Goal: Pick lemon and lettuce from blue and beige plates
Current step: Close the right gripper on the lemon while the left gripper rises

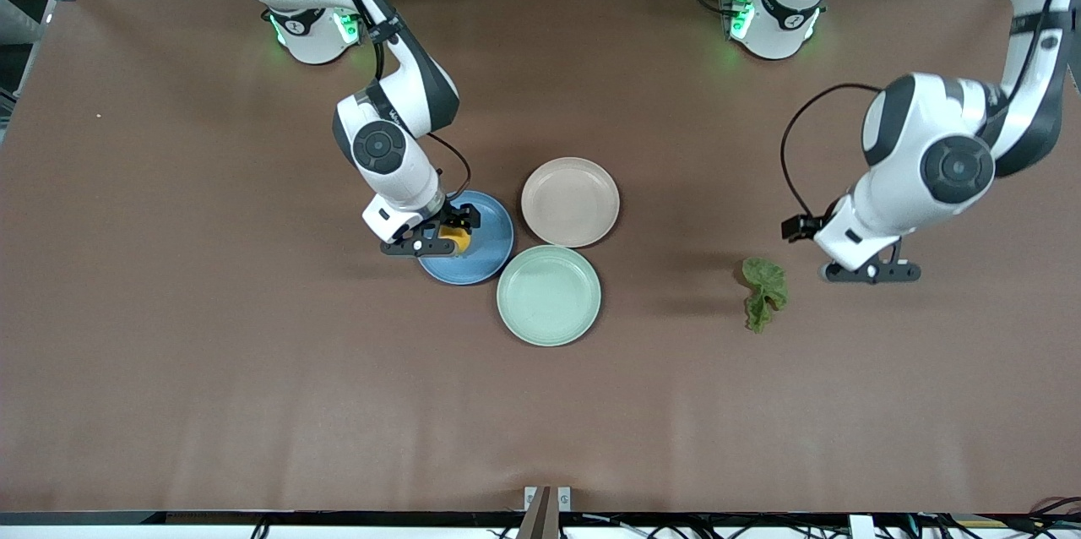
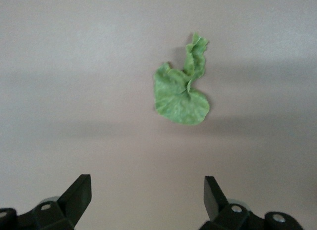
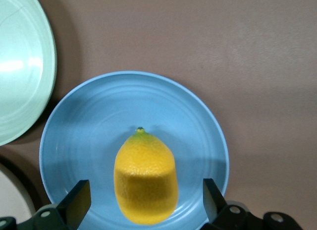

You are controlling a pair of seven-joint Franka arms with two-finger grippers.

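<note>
The lemon (image 1: 457, 241) lies on the blue plate (image 1: 488, 265). My right gripper (image 1: 437, 242) is down over this plate, open, with one finger on each side of the lemon (image 3: 145, 178) and a gap at both; the blue plate's rim (image 3: 89, 116) shows around it. The beige plate (image 1: 570, 201) holds nothing. The lettuce (image 1: 764, 292) lies on the bare table toward the left arm's end, on no plate. My left gripper (image 1: 874, 271) is open and empty, well above the table beside the lettuce (image 2: 181, 93), apart from it.
A mint-green plate (image 1: 549, 296) with nothing on it touches the blue and beige plates, nearer to the front camera; it also shows in the right wrist view (image 3: 20, 66). The brown table (image 1: 211, 353) stretches wide on all sides of the plates.
</note>
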